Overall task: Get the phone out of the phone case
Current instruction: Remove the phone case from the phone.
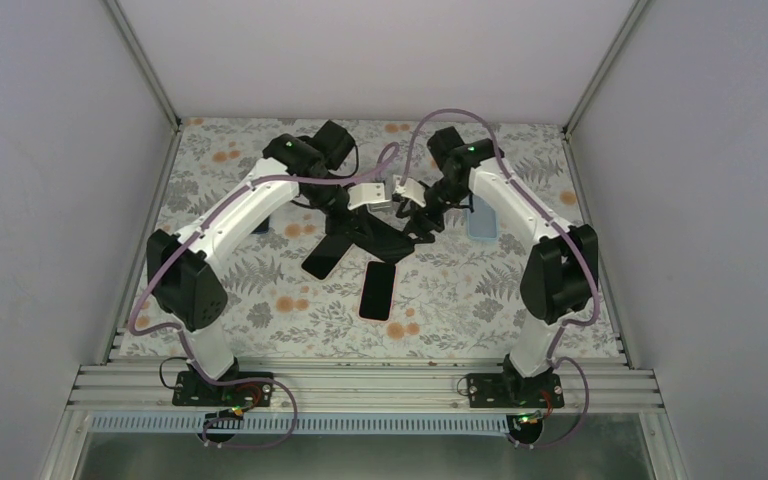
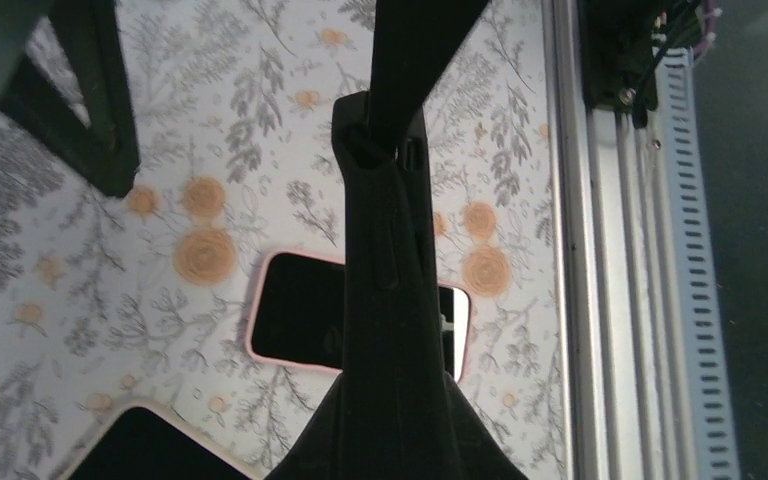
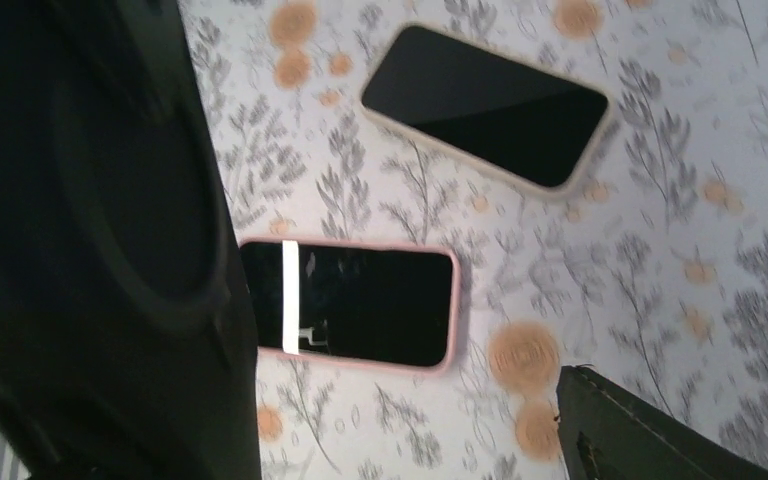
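The left gripper (image 2: 385,130), pressed together, covers the pink-cased phone's (image 2: 295,320) middle. Past the wide-spread right gripper (image 3: 400,375) it shows almost whole, near a beige-cased phone (image 3: 485,105).

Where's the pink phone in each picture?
Top external: the pink-cased phone lies mid-table, nearer the arm bases than the other phone.
Left wrist: centre, partly hidden behind the left gripper finger.
Right wrist: lower middle.
Shared landmark: the cream-cased phone beside it, bottom-left in the left wrist view, top in the right wrist view.
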`<state>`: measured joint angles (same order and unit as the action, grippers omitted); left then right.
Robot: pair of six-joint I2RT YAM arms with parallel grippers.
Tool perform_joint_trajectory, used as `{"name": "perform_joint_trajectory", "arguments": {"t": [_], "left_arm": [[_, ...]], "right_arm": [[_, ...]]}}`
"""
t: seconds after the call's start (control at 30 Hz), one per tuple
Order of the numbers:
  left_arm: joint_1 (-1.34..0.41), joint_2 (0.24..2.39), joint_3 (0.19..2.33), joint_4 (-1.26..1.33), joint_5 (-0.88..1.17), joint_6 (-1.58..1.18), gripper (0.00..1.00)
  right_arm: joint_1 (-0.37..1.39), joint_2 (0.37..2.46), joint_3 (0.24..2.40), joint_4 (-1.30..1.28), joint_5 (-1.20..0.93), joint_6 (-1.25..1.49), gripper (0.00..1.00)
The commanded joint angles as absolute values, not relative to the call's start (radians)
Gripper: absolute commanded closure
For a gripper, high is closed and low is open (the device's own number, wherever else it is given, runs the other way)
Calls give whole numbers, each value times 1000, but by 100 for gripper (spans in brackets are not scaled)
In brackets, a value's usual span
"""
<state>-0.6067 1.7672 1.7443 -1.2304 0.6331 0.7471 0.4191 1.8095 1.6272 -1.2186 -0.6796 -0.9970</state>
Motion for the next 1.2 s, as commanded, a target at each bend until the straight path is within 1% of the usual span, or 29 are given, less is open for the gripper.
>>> {"name": "perform_joint_trajectory", "arguments": {"t": [0.0,0.13,0.2,0.3,0.43,0.47,0.5,0.53,0.8,0.9,0.93,0.97,1.0,1.1,1.17], "left_arm": [[-626,1834,1855,-955,803,630,98],[-590,1863,1890,-846,782,539,98],[-559,1841,1865,-738,780,473,98],[-525,1827,1858,-650,764,427,98],[-485,1847,1899,-692,783,438,98],[-476,1846,1901,-700,786,441,98],[-469,1845,1899,-710,787,447,98],[-462,1842,1897,-718,784,452,98],[-434,1822,1896,-806,748,488,97],[-420,1812,1923,-848,720,510,86],[-418,1807,1929,-865,718,519,79],[-417,1801,1936,-878,712,527,72],[-416,1795,1940,-887,706,530,63],[-415,1764,1939,-897,664,535,30],[-407,1716,1913,-863,621,530,19]], "right_arm": [[599,1760,1638,-1055,-1033,-873,20],[668,1753,1646,-1053,-1101,-842,25],[689,1769,1660,-1086,-1144,-854,32],[699,1779,1654,-1095,-1188,-865,48],[697,1776,1655,-1112,-1168,-884,73],[694,1775,1658,-1118,-1157,-886,82],[689,1775,1658,-1114,-1139,-877,94],[682,1773,1652,-1107,-1135,-863,96],[567,1748,1624,-1005,-1114,-733,96],[508,1749,1629,-982,-1103,-695,96],[493,1754,1633,-981,-1095,-687,96],[479,1758,1636,-968,-1081,-665,96],[462,1761,1639,-950,-1068,-635,96],[422,1776,1665,-937,-1035,-589,96],[396,1784,1685,-930,-1015,-564,96]]}}
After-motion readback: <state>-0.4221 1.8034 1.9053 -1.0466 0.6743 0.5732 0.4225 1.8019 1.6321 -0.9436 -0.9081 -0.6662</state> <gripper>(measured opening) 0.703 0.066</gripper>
